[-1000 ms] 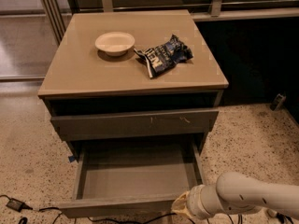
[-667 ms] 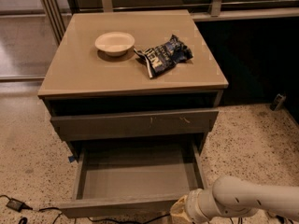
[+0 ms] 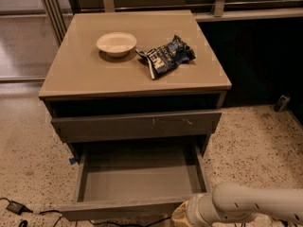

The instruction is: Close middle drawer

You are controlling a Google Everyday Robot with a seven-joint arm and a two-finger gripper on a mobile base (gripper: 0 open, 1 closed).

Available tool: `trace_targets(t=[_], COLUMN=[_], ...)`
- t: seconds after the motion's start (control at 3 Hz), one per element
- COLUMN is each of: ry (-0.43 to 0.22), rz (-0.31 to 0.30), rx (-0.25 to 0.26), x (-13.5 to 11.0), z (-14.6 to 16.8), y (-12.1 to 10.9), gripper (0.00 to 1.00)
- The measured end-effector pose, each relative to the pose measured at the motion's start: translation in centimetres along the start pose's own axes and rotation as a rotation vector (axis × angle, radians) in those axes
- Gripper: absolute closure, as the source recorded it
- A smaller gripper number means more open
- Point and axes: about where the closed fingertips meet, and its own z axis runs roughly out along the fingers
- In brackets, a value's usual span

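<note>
The middle drawer is pulled far out of the grey-brown cabinet, and its bare grey inside is empty. Its plain front panel lies near the bottom edge of the camera view. Above it, the drawer front with pale scratch marks stands slightly out from the cabinet. My white arm comes in from the lower right. My gripper is at the right end of the middle drawer's front panel, on its outer side, and is partly cut off by the bottom edge.
On the cabinet top stand a white bowl and a dark blue chip bag. Black cables lie on the speckled floor at the lower left. A small object lies on the floor at the right. A railing runs behind the cabinet.
My arm and gripper have moved a little to the left and down along the drawer's front panel. The drawer looks unmoved.
</note>
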Motion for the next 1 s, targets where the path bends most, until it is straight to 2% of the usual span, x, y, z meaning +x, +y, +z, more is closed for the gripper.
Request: trace_targets(t=[0.67,1.0], ry=[0.000,0.003], rz=[0.000,-0.038], rx=[0.000,0.027], x=[0.0,-1.0], z=[0.0,0.5], y=[0.0,-1.4], gripper=[0.16,0.00])
